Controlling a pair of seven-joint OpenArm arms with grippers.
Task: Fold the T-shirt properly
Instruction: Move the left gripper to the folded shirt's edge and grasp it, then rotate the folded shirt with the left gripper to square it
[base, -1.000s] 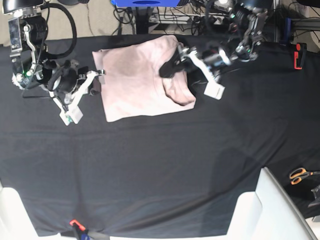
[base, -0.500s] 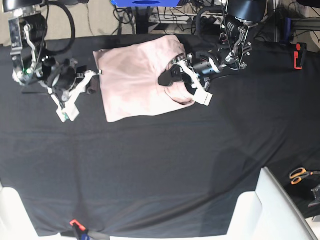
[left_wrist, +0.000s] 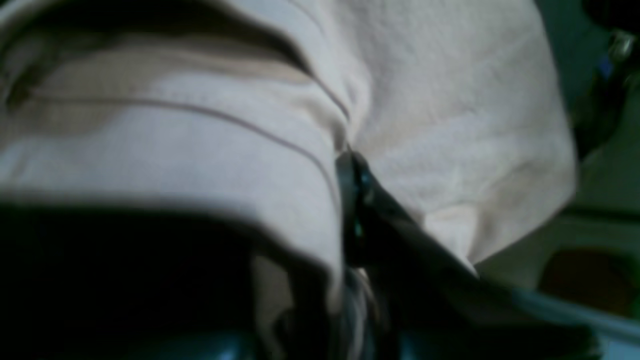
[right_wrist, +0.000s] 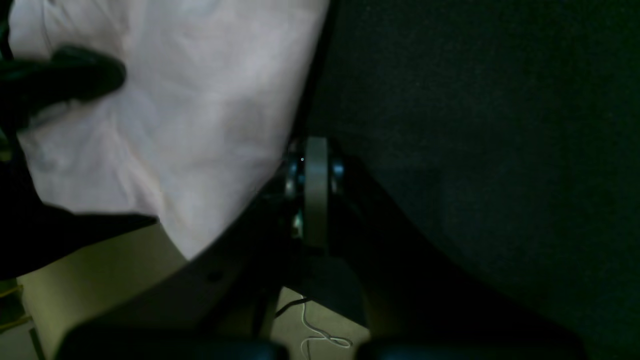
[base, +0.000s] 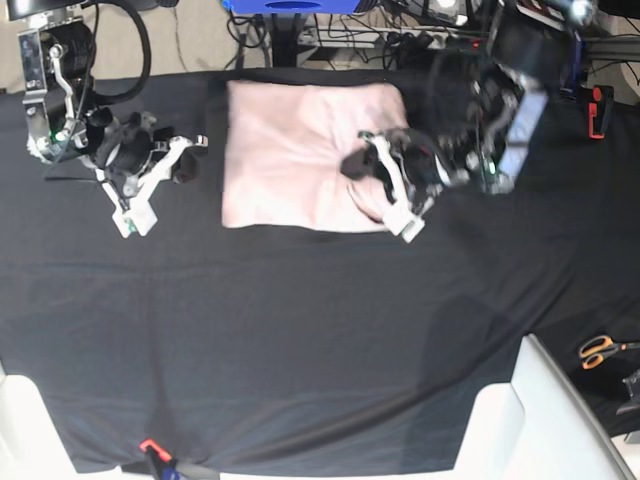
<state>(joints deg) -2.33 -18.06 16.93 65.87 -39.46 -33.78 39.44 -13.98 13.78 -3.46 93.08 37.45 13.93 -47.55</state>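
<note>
The pale pink T-shirt (base: 295, 150) lies folded into a rough rectangle on the black table cover at the back. My left gripper (base: 362, 166) sits on the T-shirt's right side, shut on a raised fold of it. In the left wrist view the fabric (left_wrist: 450, 125) bunches around the dark fingers (left_wrist: 356, 200). My right gripper (base: 186, 166) is shut and holds nothing, a little left of the T-shirt's left edge. In the right wrist view its closed fingertips (right_wrist: 311, 170) rest beside the T-shirt's edge (right_wrist: 190, 110).
Orange-handled scissors (base: 600, 350) lie at the right edge. White panels stand at the front right (base: 530, 420) and front left (base: 25, 430). A red clamp (base: 598, 110) sits at the back right and a small red clip (base: 150, 446) at the front edge. Cables run behind the table.
My left gripper went from open to shut on the T-shirt's right fold. The T-shirt slid right and squared up, its left edge now farther from my right gripper.
</note>
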